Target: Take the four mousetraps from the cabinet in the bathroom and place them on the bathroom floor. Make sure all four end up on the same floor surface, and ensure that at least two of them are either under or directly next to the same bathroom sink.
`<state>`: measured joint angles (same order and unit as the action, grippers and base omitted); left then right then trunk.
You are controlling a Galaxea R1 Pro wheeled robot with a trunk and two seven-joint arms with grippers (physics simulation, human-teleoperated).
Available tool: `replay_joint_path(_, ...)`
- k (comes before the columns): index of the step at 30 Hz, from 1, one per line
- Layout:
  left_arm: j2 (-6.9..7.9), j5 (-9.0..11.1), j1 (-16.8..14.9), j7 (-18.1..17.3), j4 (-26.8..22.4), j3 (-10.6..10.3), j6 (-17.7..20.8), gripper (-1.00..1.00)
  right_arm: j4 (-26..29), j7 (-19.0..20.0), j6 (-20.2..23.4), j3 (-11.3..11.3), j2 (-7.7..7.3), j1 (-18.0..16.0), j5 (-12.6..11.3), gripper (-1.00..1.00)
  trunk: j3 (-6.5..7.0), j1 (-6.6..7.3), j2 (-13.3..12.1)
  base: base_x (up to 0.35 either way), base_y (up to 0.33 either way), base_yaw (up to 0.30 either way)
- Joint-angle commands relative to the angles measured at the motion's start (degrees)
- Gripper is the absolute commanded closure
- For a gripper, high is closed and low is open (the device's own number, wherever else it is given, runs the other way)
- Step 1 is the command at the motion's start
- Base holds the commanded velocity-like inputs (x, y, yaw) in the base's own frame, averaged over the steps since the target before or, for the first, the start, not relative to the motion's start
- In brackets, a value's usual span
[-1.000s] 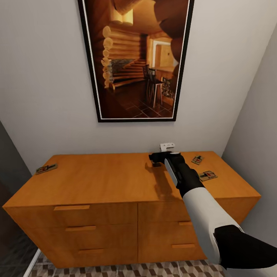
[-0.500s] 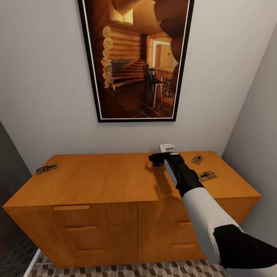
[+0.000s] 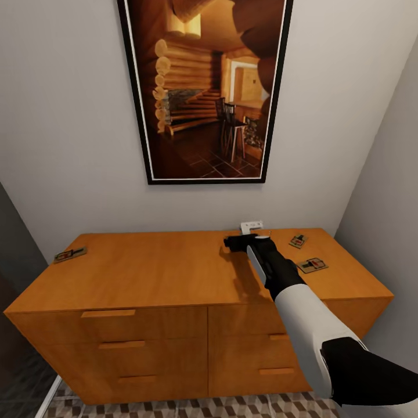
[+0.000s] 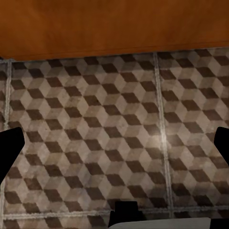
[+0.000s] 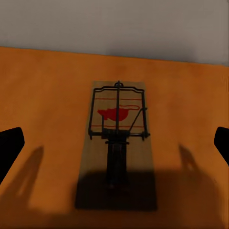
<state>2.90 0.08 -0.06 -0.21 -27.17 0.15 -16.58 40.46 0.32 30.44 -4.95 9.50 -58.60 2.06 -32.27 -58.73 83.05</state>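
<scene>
Fingers of my right gripper (image 5: pixel 114 143) stand apart over a trap (image 5: pixel 117 143) near the cabinet's (image 3: pixel 145 273) back edge. Light, stiff, flat: I'd pinch its long sides.

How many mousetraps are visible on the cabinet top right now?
4. One mousetrap lies at the cabinet's far left edge, two near its right end, and one sits between the open right gripper's fingers.

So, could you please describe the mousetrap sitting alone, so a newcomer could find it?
Find the orange-brown cabinet under the framed picture. The lone mousetrap lies flat at the top's far left corner, away from the two by the right pincer.
</scene>
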Motion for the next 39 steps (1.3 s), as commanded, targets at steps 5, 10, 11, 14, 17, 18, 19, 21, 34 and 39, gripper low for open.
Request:
replay_joint_path(5, 0.0, 0.0, 0.0, 0.0, -0.1, 0.0, -0.1, -1.0, -0.7, 0.0, -0.1, -0.1, 0.02, 0.0, 0.2, -1.0, -0.05, 0.0, 0.0, 0.0, 0.0, 0.0)
replay_joint_path(10, 0.0, 0.0, 0.0, 0.0, -0.1, 0.0, -0.1, -1.0, -1.1, 0.0, -0.2, -0.1, 0.06, 0.0, 0.2, -1.0, -0.05, 0.0, 0.0, 0.0, 0.0, 0.0)
replay_joint_path(11, 0.0, 0.0, 0.0, 0.0, -0.1, 0.0, -0.1, -1.0, -1.1, 0.0, -0.3, -0.1, 0.07, 0.0, 0.2, -1.0, -0.05, 0.0, 0.0, 0.0, 0.0, 0.0)
replay_joint_path(14, 0.0, 0.0, 0.0, 0.0, -0.1, 0.0, -0.1, -1.0, -1.1, 0.0, -0.3, -0.1, 0.07, 0.0, 0.2, -1.0, -0.05, 0.0, 0.0, 0.0, 0.0, 0.0)
replay_joint_path(17, 0.0, 0.0, 0.0, 0.0, -0.1, 0.0, -0.1, -1.0, -1.2, 0.0, -0.3, -0.1, 0.08, 0.0, 0.2, -1.0, -0.05, 0.0, 0.0, 0.0, 0.0, 0.0)
replay_joint_path(18, 0.0, 0.0, 0.0, 0.0, -0.1, 0.0, -0.1, -1.0, -1.2, 0.0, -0.3, -0.1, 0.08, 0.0, 0.2, -1.0, -0.05, 0.0, 0.0, 0.0, 0.0, 0.0)
replay_joint_path(19, 0.0, 0.0, 0.0, 0.0, -0.1, 0.0, -0.1, -1.0, -1.2, 0.0, -0.3, -0.1, 0.06, 0.0, 0.2, -1.0, -0.05, 0.0, 0.0, 0.0, 0.0, 0.0)
replay_joint_path(21, 0.0, 0.0, 0.0, 0.0, -0.1, 0.0, -0.1, -1.0, -1.2, 0.0, -0.3, -0.1, 0.07, 0.0, 0.2, -1.0, -0.05, 0.0, 0.0, 0.0, 0.0, 0.0)
replay_joint_path(34, 0.0, 0.0, 0.0, 0.0, 0.0, 0.0, -0.1, -1.0, -1.7, 0.0, -0.3, -0.2, 0.07, 0.0, 0.2, -1.0, -0.05, 0.0, 0.0, 0.0, 0.0, 0.0)
replay_joint_path(39, 0.0, 0.0, 0.0, 0.0, 0.0, 0.0, -0.1, -1.0, -3.3, 0.0, -1.6, -0.2, 0.08, 0.0, 0.1, -1.0, -0.05, 0.0, 0.0, 0.0, 0.0, 0.0)
